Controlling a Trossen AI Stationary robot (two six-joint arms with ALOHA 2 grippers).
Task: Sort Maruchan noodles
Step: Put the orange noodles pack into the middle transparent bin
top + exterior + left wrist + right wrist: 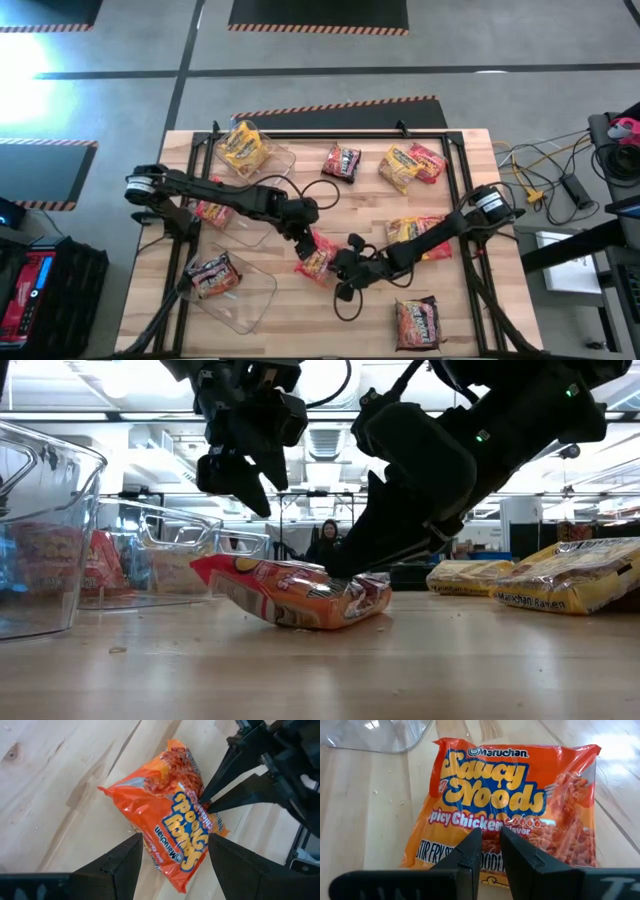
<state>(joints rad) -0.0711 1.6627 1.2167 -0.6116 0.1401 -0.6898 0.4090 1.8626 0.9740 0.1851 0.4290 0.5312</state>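
Pinching orange packet (515,805), right claw (490,847), left claw (175,855) open above

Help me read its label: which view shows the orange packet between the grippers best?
The right wrist view: the orange packet faces it, print upright. The left wrist view shows it upside down, the low view edge-on, the high view tiny.

Both arms are matte black, built of chunky jointed segments with thin black cables looping loose alongside. The right arm (470,215) carries a round silver-grey cap at one joint — and small green lights, perhaps indicators. The fingers (467,852) are dark, wedge-shaped, tapering.
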